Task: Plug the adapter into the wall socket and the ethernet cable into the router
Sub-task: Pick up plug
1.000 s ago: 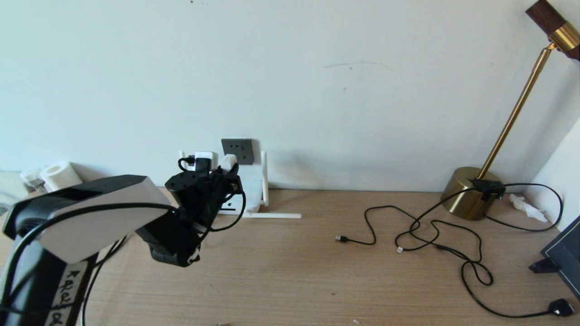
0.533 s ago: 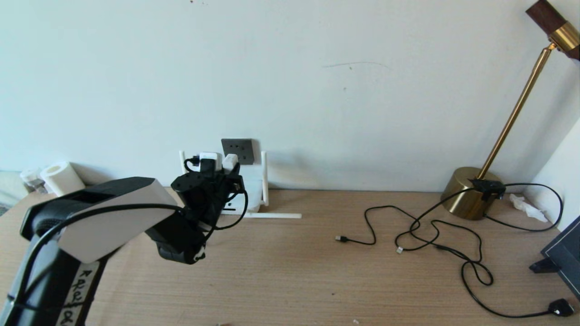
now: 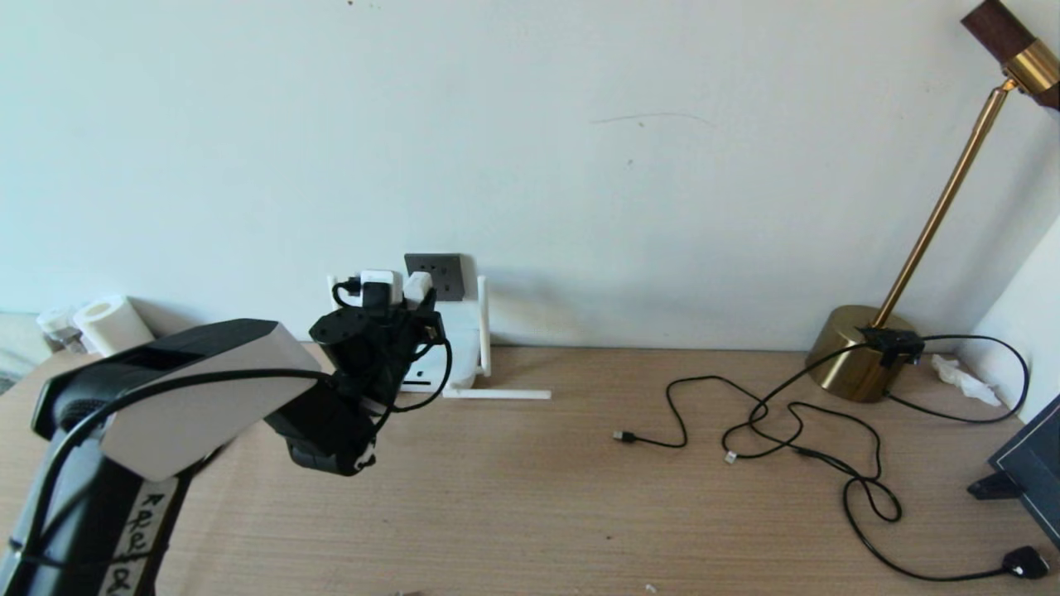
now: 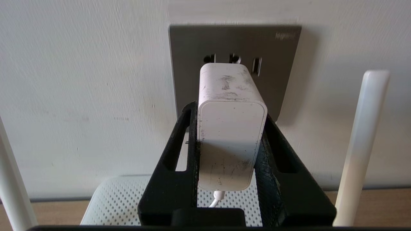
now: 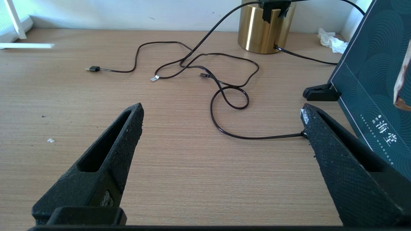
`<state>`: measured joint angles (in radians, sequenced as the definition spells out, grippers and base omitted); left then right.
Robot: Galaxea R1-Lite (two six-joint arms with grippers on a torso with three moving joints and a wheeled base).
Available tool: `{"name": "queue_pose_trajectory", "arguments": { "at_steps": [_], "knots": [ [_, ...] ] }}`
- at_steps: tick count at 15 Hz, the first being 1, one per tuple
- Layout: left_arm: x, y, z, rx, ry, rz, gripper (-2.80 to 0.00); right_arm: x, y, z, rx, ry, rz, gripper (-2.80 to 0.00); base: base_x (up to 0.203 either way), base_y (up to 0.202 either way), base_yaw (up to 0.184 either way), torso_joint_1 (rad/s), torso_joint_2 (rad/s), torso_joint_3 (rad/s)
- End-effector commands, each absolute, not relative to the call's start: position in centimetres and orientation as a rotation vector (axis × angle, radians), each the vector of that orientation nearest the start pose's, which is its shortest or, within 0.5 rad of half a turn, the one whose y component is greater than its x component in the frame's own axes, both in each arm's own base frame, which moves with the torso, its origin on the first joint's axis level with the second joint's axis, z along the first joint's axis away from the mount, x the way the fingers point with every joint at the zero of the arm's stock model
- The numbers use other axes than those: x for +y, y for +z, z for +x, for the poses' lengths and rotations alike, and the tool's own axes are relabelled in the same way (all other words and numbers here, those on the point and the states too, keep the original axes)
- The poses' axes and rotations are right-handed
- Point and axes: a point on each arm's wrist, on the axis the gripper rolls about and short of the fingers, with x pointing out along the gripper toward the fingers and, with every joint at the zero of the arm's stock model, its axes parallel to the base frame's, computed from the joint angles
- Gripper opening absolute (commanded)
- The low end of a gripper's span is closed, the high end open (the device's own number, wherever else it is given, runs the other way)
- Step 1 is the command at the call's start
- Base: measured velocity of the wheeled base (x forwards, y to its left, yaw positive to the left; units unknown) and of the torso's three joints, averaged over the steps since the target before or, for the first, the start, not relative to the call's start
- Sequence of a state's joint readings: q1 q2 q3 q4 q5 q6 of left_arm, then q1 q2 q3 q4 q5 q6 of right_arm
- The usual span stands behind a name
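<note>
Left gripper [image 4: 230,146] grips the adapter [image 4: 230,128] by its sides, prongs facing the wall socket [image 4: 282,51], prob. to line up w/ the holes. Right gripper [image 5: 221,128] parked, jaws wide, empty.

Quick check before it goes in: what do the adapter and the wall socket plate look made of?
Adapter: looks like matte white plastic, with grey scuffs and scratches. Wall socket: smooth dark grey plate with a soft sheen, a faint brand mark in one corner; likely plastic, possibly metal-finished.

White adapter [image 4: 231,128] at grey wall socket [image 4: 273,48]
</note>
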<state>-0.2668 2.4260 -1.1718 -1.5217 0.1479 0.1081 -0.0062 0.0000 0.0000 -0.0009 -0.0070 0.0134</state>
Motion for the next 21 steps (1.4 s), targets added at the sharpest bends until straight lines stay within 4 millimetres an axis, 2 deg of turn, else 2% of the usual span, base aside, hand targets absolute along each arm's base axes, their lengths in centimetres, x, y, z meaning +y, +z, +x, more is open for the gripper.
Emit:
{"name": "queue_pose_trajectory", "arguments": {
  "at_steps": [1,21],
  "knots": [
    [-11.7,8.8,43.6,-0.294,-0.101,0.047,-2.80,0.0,7.6,-2.3,0.000,-0.014,0.014,0.00,0.000,0.000,0.000,0.000,0.00,0.000],
    [-11.9,7.8,45.2,-0.318,-0.089,0.055,-2.80,0.0,7.6,-2.3,-0.001,-0.014,0.014,0.00,0.000,0.000,0.000,0.000,0.00,0.000]
  ]
}}
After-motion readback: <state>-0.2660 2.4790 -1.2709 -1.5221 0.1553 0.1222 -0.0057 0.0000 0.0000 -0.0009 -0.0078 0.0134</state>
